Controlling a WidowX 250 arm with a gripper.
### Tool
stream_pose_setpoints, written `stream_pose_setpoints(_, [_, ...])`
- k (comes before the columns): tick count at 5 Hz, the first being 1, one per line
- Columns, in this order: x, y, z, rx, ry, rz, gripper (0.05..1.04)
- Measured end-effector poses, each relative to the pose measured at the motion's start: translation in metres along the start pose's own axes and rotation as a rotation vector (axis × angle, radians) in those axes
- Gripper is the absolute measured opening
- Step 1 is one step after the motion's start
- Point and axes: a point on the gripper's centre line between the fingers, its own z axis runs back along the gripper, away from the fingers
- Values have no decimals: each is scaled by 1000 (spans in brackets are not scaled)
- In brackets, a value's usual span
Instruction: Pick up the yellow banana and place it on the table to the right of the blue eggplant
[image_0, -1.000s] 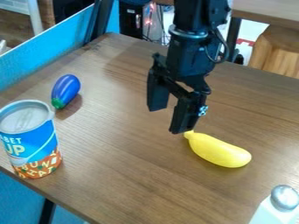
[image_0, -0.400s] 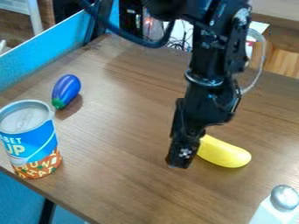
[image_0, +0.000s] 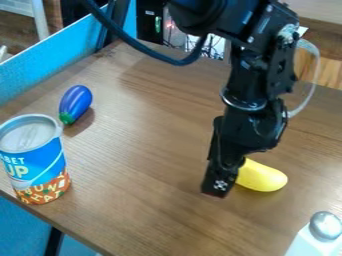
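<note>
Gripper is seen low over the wooden table, pointed down and set directly in front of the narrow end of the yellow toy. Whether it is spread, pressed together or pinching the toy cannot be told from this angle; contact is likewise unconfirmed. The rounded end of the toy is seen lying on the table to the image-right of the gripper, while the narrow end is hidden behind it.

Blue toy eggplant is noted well apart, toward the upper left, with the soup can upright near the left table edge. A white container with a metal top is seen at the lower right corner.

Step in hand is judged to be work at the yellow toy. A grip is best taken across its narrow width, with both sides of the gripper straddling the body and closure made slowly (a smooth, tapered surface is likely to be squeezed sideways). The thicker middle should be favoured over the tip, since tilting is then reduced. Hard pressure on the tabletop should be avoided, and a hold should be checked by a slight lift
</note>
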Motion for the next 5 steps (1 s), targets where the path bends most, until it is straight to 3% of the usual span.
stream_pose_setpoints(1, [8,4,24,76,-122,-2,1001])
stream_pose_setpoints(2, [15,9,26,95,-183,15,1001])
stream_pose_setpoints(5, [20,24,-24,-19,-59,53,1001])
